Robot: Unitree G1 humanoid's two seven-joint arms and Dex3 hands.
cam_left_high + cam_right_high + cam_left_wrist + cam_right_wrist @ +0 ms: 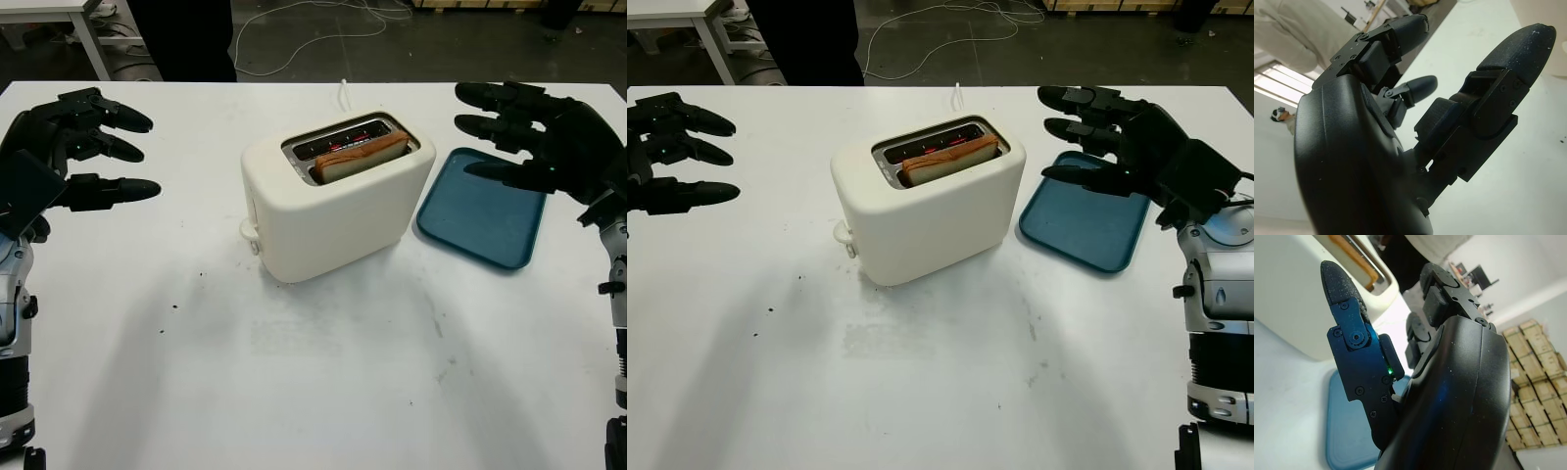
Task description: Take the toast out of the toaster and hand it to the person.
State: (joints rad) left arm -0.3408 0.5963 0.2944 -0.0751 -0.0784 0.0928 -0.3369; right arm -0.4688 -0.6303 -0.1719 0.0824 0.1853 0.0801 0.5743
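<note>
White table (pixel 313 392) carries a cream toaster (pixel 333 211); toast (pixel 361 155) sits in its slot. Left hand (pixel 69 157) and right hand (pixel 1127 137) hover empty, unclenched. Right wrist view reveals stacked boxes (pixel 1542 377) behind.

Open tabletop around the toaster

Bare table (pixel 323 392) lies from 4 through 11 o'clock of the toaster (pixel 333 201); the blue tray (pixel 482 208) sits just beside it at 3, a white cord (pixel 344 92) trails off at 12.
</note>
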